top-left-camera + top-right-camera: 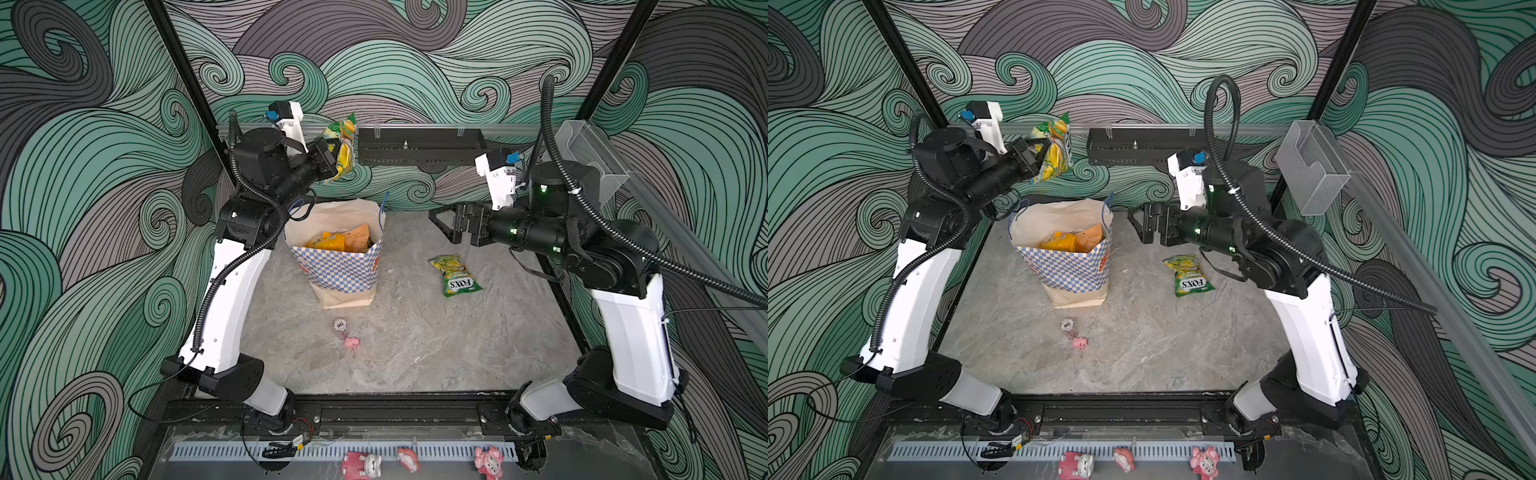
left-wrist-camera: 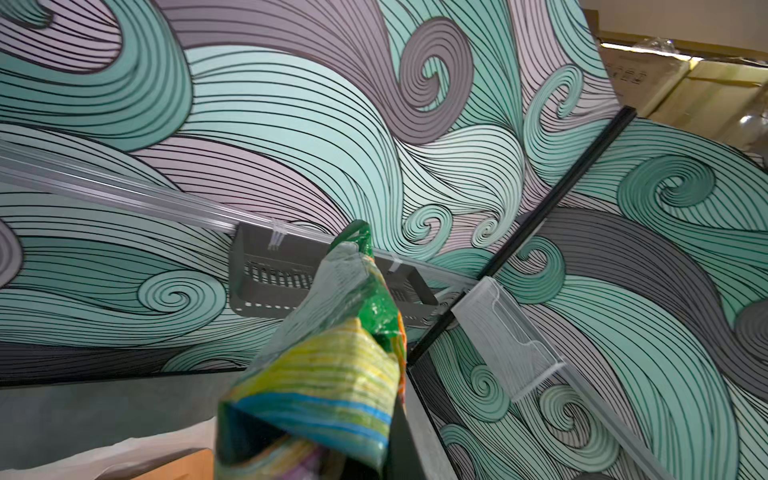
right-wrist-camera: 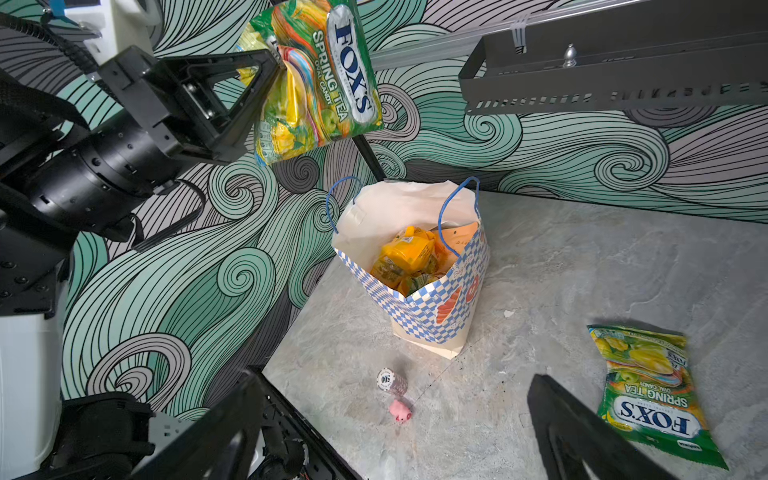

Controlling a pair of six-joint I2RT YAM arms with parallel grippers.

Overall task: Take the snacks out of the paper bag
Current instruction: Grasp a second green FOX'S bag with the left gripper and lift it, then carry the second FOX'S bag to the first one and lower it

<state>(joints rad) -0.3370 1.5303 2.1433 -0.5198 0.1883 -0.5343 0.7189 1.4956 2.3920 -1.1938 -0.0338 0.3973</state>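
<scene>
Top views: L gripper (image 1: pixel 332 161) clamped on a FOX'S bag (image 1: pixel 345 143), held high over the paper bag (image 1: pixel 338 270), clear of it. Paper bag stands upright on table (image 1: pixel 436 353), mouth open, yellow pouches (image 1: pixel 328 241) inside. R gripper (image 1: pixel 445 221) to its right, jaws wide apart, empty. 2nd FOX'S bag (image 1: pixel 456 277) lies flat on table near R gripper, not touching. Pig (image 1: pixel 352 343) in front of paper bag

L wrist: FOX'S bag (image 2: pixel 332 353) fills lower centre; jaws hidden behind it

R wrist: L gripper (image 3: pixel 268 68) pinches FOX'S bag (image 3: pixel 332 83) by its edge; R fingers (image 3: pixel 582 436) spread, nothing btwn; 2nd FOX'S bag (image 3: pixel 652 395) just beside one finger
</scene>
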